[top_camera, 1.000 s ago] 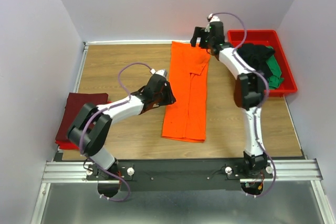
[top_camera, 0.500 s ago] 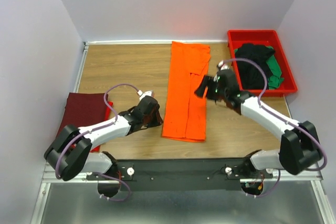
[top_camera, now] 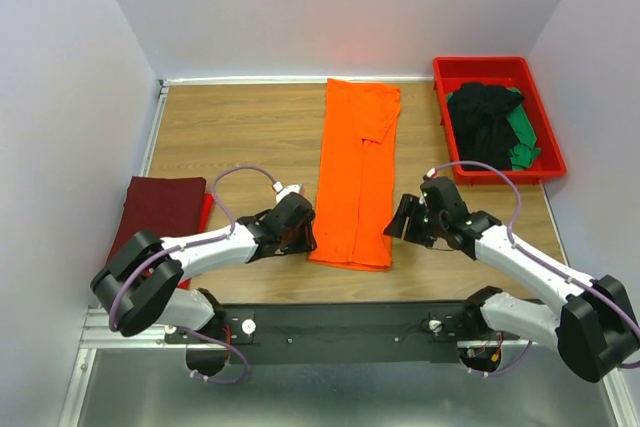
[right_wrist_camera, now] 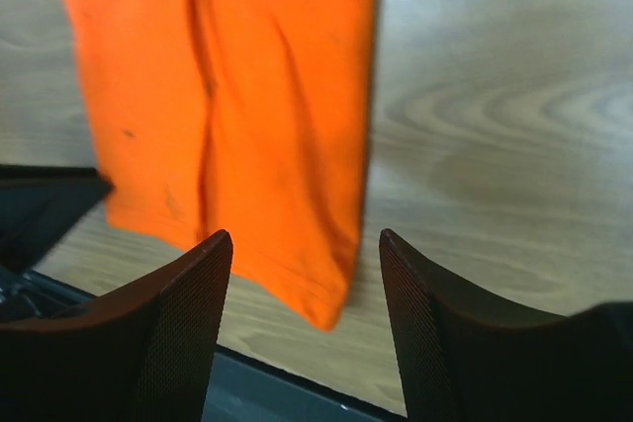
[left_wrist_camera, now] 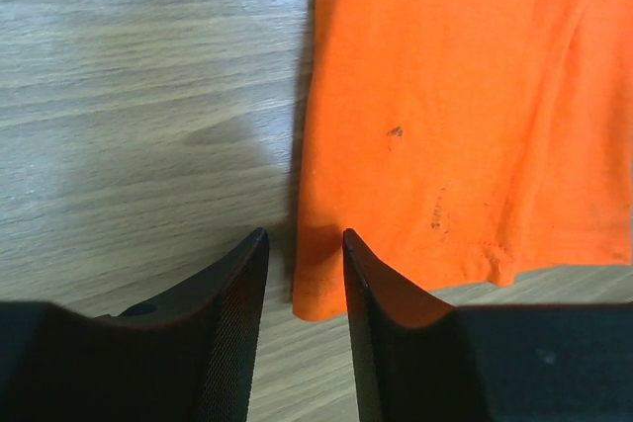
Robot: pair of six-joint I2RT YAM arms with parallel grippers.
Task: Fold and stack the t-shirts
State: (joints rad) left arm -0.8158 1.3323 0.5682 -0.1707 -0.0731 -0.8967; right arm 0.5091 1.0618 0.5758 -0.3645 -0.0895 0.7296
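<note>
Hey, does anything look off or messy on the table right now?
The orange t-shirt has a few small dark specks near its near hem; whether they are stains or lint, I cannot tell.

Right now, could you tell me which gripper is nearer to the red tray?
Right. The right gripper is at the orange t-shirt's near right corner, on the red tray's side; the left gripper is at its near left corner, beyond the shirt.

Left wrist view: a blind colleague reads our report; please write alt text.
An orange t-shirt lies flat on a wooden table, its near corner showing in the gap between the black jaws of the left gripper. The jaws stand apart, holding nothing.
</note>
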